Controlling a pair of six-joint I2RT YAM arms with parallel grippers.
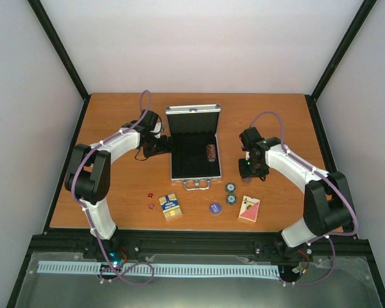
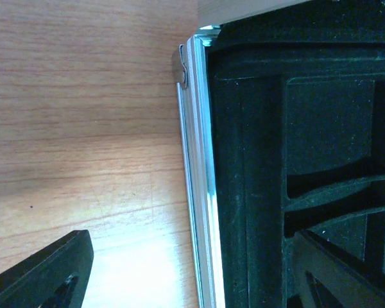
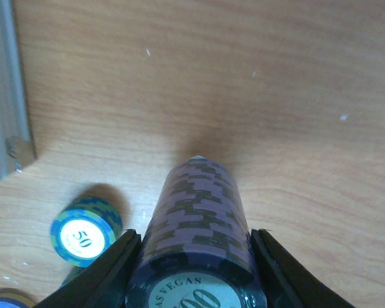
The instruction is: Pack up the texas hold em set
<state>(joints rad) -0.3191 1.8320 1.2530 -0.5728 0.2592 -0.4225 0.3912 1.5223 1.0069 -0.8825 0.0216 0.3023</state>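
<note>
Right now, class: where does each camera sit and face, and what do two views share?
Top external: overhead, from behind, looking down on the aluminium case; both arms show.
Left wrist: over left claw, facing the case's rim; fingertips show.
Right wrist: facing the table; right claw clamps a purple chip stack.
Top and left share the case.

Warm brown wooden table (image 1: pixel 109 109) enclosed by plain white walls (image 1: pixel 205 38), black frame posts (image 1: pixel 58 48) at the corners, soft even light.

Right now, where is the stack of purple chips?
In the right wrist view, the purple chip stack is gripped in the right pincer, to the right of the silver case, with the blue 50 chips close beside it.
</note>
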